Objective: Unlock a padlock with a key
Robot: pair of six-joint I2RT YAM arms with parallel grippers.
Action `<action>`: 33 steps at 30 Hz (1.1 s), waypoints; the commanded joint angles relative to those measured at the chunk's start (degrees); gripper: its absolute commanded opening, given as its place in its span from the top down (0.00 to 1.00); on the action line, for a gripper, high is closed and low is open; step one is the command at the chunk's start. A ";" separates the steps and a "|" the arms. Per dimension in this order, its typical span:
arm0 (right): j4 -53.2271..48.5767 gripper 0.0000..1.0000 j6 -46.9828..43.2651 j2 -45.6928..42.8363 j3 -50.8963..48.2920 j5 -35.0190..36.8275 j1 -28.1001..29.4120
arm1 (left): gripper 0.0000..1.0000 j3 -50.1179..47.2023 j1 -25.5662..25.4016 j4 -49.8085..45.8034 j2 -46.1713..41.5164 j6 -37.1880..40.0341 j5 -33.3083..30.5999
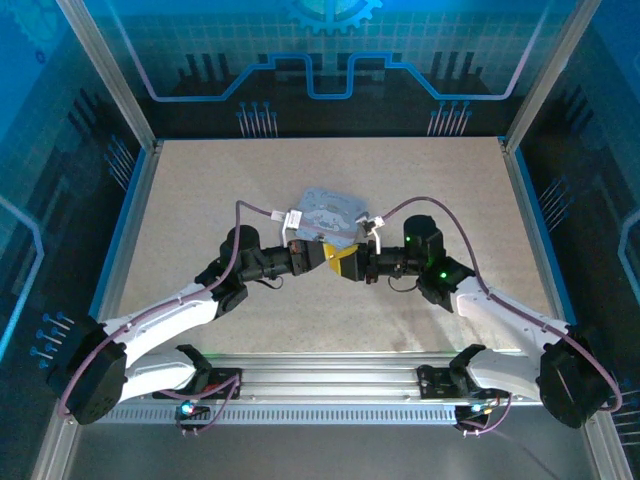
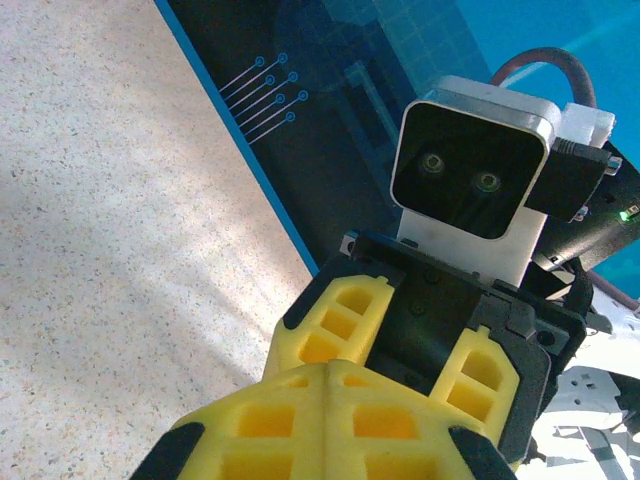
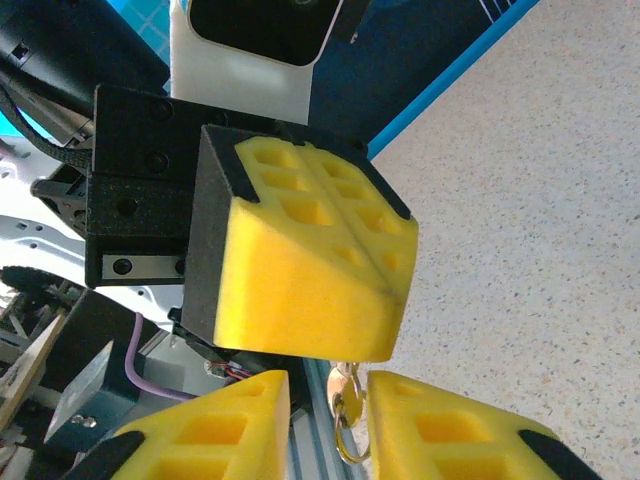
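Note:
My left gripper [image 1: 340, 261] and right gripper [image 1: 363, 265] meet tip to tip at the middle of the table, just in front of the tin box [image 1: 328, 212]. The left gripper [image 2: 330, 400] is shut, its yellow fingers pressed flat together. In the right wrist view the key [image 3: 345, 392], pale metal with a small ring, hangs down from under the left gripper [image 3: 382, 268]. It dangles between the parted fingers of my open right gripper [image 3: 330, 432], close to the right-hand finger [image 3: 450, 430]. The padlock is hidden.
The speckled tabletop [image 1: 230, 190] spreads round the grippers. An aluminium rail [image 1: 330, 385] runs along the near edge between the arm bases. Blue-edged walls [image 1: 525, 190] close the sides and back. Purple cables [image 1: 260, 208] loop above both wrists.

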 commanded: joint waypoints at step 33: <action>-3.36 0.95 0.25 -4.11 -3.82 3.77 -2.88 | 0.87 -1.79 -0.37 -0.56 -3.39 2.20 -1.81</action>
